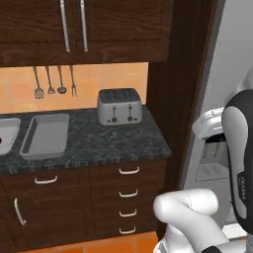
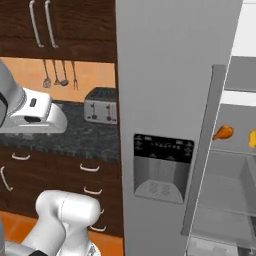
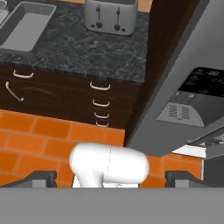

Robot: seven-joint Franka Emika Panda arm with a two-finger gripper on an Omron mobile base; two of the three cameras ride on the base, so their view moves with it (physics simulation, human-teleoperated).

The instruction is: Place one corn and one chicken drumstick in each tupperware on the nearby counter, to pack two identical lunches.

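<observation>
Two grey tupperware trays lie on the dark marbled counter [image 1: 104, 143]: a longer tupperware [image 1: 44, 134] and a second tupperware [image 1: 7, 134] cut off by the left edge. In the hand view the longer tray [image 3: 26, 24] is at the top left. A brown-orange chicken drumstick [image 2: 223, 132] and a yellow corn [image 2: 252, 138] rest on a shelf inside the open fridge, at the far right of the right base view. My gripper [image 3: 112, 178] is open, its fingertips [image 3: 41, 177] far apart with nothing between them, high over the orange floor and away from both food and trays.
A silver toaster [image 1: 118, 106] stands at the counter's right end, beside a tall dark wood panel [image 1: 180, 89]. The grey fridge door [image 2: 170, 100] with its dispenser stands to the right of it. Utensils [image 1: 54, 81] hang on the back wall. Drawers with curved handles run below the counter.
</observation>
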